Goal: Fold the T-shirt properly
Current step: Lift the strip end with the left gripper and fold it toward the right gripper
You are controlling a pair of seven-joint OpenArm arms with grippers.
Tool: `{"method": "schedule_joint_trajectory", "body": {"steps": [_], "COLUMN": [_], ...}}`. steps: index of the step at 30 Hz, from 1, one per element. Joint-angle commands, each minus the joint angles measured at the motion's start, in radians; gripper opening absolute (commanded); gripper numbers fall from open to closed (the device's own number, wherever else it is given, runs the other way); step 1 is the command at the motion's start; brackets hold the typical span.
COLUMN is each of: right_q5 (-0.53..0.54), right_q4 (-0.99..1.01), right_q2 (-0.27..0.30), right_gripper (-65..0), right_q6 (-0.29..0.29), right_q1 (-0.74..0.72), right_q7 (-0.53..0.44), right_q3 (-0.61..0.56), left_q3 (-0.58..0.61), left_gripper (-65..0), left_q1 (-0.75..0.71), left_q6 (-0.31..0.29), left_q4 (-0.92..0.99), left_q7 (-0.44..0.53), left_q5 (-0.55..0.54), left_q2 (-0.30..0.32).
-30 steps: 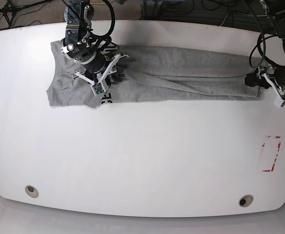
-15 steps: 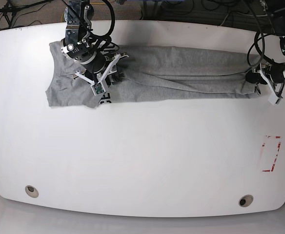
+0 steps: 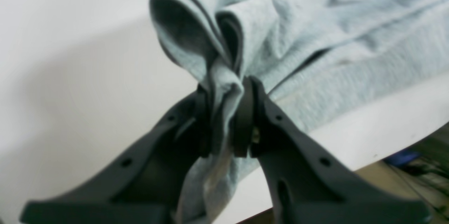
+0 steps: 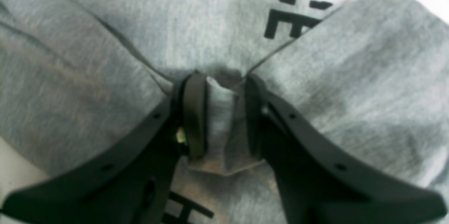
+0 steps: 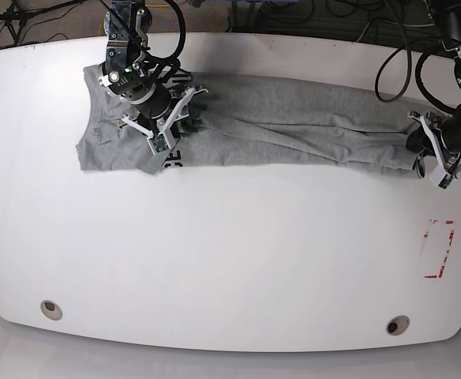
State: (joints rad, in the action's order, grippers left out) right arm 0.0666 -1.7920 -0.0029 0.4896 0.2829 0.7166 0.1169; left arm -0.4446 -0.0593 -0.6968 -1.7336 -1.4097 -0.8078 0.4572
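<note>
The heather-grey T-shirt point(image 5: 294, 122) lies folded into a long band across the far part of the white table point(image 5: 230, 253). In the base view my left gripper point(image 5: 414, 154) sits at the band's right end. The left wrist view shows that gripper point(image 3: 226, 119) shut on a bunched edge of the T-shirt point(image 3: 315, 41), lifted a little near the table's edge. My right gripper point(image 5: 185, 118) rests on the left part of the band. In the right wrist view it point(image 4: 221, 119) pinches a fold of the T-shirt point(image 4: 350, 76) beside black lettering point(image 4: 291, 20).
A red-outlined rectangle point(image 5: 439, 249) is marked on the table at the right. Two round holes point(image 5: 50, 309) point(image 5: 397, 324) sit near the front edge. Cables point(image 5: 309, 20) lie on the floor beyond the far edge.
My left gripper has shut on the shirt's right end and lifted it a little and slightly toward the front, leaving the band slack there. The right gripper has stayed put.
</note>
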Motion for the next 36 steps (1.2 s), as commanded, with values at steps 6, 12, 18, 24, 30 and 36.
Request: {"method": "schedule_joint_trajectory", "body": {"steps": [6, 12, 18, 24, 30, 36], "right_q5": [0.012, 0.012, 0.012, 0.012, 0.012, 0.012], "right_q4": [0.027, 0.036, 0.037, 0.039, 0.039, 0.039], "right_q2": [0.002, 0.002, 0.002, 0.002, 0.002, 0.002], "right_gripper": [-48.4, -48.4, -48.4, -48.4, -48.4, -48.4], "right_q6": [0.001, 0.001, 0.001, 0.001, 0.001, 0.001], "right_q1": [-0.018, -0.021, -0.024, -0.027, -0.027, -0.027], "right_q7": [-0.024, -0.024, -0.024, -0.024, -0.024, -0.024], "right_q3": [0.000, 0.000, 0.000, 0.000, 0.000, 0.000], "left_q3": [0.105, 0.223, 0.277, 0.287, 0.287, 0.287], "left_gripper": [-58.3, -58.3, -58.2, -58.2, -58.1, -58.1], "left_q1": [0.016, 0.022, 0.029, 0.031, 0.032, 0.031], "left_q6": [-0.001, -0.001, -0.001, -0.001, -0.001, -0.001], "left_q4": [-0.205, -0.211, -0.210, -0.207, -0.205, -0.205], "left_q7": [0.013, 0.013, 0.013, 0.013, 0.013, 0.013], "left_q5": [-0.017, -0.051, -0.092, -0.141, -0.147, -0.146], "left_q2": [-0.044, -0.076, -0.146, -0.214, -0.294, -0.349]}}
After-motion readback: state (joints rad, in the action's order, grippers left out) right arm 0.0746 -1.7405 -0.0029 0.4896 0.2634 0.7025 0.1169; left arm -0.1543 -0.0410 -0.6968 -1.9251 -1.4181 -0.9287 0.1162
